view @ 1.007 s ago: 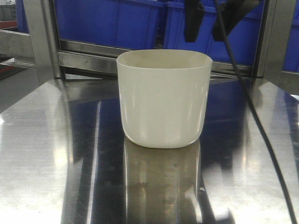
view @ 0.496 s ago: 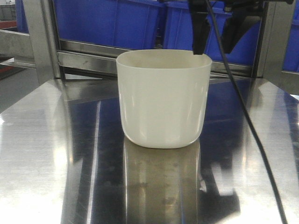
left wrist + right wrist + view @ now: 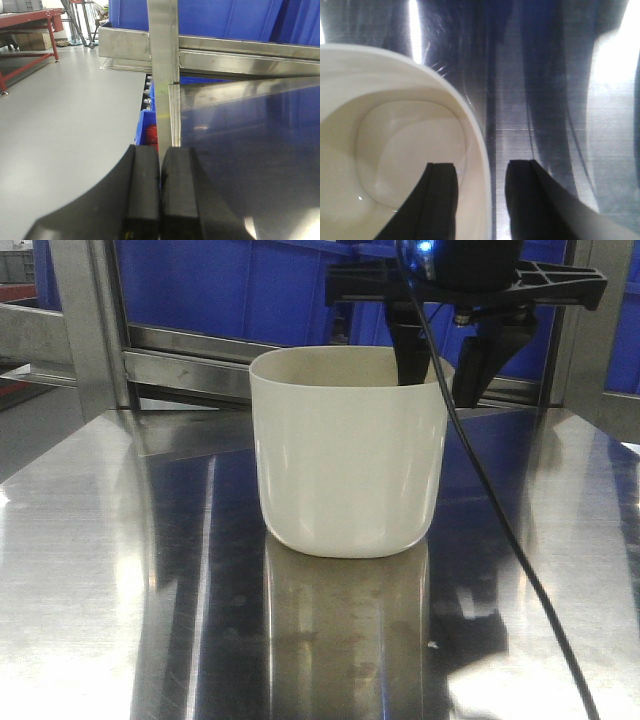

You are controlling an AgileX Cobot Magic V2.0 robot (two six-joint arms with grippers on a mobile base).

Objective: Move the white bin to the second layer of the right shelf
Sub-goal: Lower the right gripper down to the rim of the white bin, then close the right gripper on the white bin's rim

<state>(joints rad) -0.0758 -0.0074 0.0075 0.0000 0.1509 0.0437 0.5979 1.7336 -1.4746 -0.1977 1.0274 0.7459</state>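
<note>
Right gripper [image 3: 440, 380] has dropped over the last second: it was above the white bin [image 3: 348, 455], now it straddles the bin's right wall. Jaws are apart, one finger inside the mouth and one outside, not clamped yet. Bin sits upright on the steel tabletop [image 3: 110, 570], mid-width, toward the far edge, not lifted. Left gripper [image 3: 160, 165] sits near the left edge, fingers pressed together on nothing. Reads as pre-grasp: close, then lift. Glossy tapered wall, so slip risk. Target shelf level not identifiable here.
</note>
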